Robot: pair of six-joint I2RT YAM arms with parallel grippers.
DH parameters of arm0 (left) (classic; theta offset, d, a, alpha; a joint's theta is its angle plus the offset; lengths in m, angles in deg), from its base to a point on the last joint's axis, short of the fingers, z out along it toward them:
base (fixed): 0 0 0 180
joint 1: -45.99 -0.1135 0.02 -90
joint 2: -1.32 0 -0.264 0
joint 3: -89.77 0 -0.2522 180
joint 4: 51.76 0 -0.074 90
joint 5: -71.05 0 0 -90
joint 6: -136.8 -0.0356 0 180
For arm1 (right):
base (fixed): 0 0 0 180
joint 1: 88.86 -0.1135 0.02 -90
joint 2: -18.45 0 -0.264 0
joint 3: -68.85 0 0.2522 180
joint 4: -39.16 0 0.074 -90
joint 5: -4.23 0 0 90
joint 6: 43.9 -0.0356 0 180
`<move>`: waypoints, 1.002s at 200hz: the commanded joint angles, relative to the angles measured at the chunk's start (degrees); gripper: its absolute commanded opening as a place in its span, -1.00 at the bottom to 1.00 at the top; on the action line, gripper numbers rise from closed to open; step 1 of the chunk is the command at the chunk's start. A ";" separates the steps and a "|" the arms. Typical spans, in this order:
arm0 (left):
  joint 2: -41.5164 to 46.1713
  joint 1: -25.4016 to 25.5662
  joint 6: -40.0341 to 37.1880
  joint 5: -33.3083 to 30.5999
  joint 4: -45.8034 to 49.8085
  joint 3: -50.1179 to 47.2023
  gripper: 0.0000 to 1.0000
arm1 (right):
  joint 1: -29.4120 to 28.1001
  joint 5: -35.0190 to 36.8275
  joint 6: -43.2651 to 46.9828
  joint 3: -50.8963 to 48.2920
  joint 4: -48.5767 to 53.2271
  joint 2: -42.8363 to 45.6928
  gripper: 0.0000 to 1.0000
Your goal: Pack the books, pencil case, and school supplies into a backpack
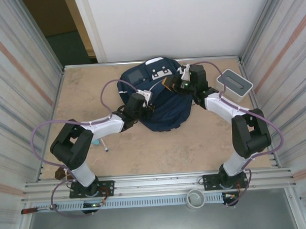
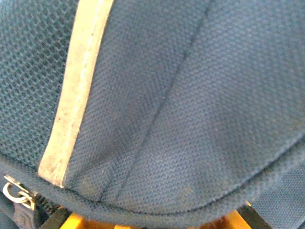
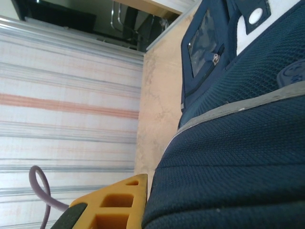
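Navy-blue fabric backpack (image 1: pixel 160 111) lies on the table (image 1: pixel 145 160) at upper centre of the overhead view, its top end toward the near rail. Its interior is out of sight, so its contents cannot be told. A grey square patch (image 1: pixel 135 74) and a white patch (image 1: pixel 161 72) sit at its far end. The white patch carries dark marks too small to read.

Left gripper (image 1: pixel 144 102) is at the pack's left edge. In its wrist view, mesh fabric (image 2: pixel 190 119) crossed by a pale stripe (image 2: pixel 76 90) presses close to the lens, with a metal zip ring (image 2: pixel 14 194) at lower left. Only slivers of its yellow fingers (image 2: pixel 71 223) show under the fabric's rim, so whether they are clamped on it cannot be told.

Right gripper (image 1: pixel 183 85) is at the pack's upper right, jaws closed. One yellow finger (image 3: pixel 119 202) lies against the fabric (image 3: pixel 228 167); whether a fold is pinched cannot be made out. That view also shows a clear window pocket (image 3: pixel 205 43) and an embossed rubber badge (image 3: pixel 293 76), cut off and illegible.

Pen (image 1: pixel 101 144), blue cap and white barrel, lies on the table at lower left, apart from the pack and near the left arm.

White box with grey top (image 1: pixel 234 84) stands at upper right; its inside is not visible. A grey cup (image 1: pixel 196 198) sits on the near rail.
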 commanded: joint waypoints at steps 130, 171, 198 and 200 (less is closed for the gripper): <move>22.84 -3.67 -4.65 -0.94 0.20 -13.95 0.45 | -6.05 -2.50 -0.17 -2.23 -6.62 -0.54 -0.66; 20.04 -3.76 -14.30 2.46 -2.95 -12.31 0.69 | -9.64 -0.48 -0.61 -0.72 -6.60 -0.52 -0.54; 14.05 -3.83 -17.15 1.03 -3.89 -8.07 0.71 | -10.23 0.05 -0.51 0.05 -5.96 -0.55 -0.53; 13.60 -3.83 -17.29 1.01 -3.86 -7.61 0.71 | -10.28 0.08 -0.46 0.01 -5.91 -0.54 -0.53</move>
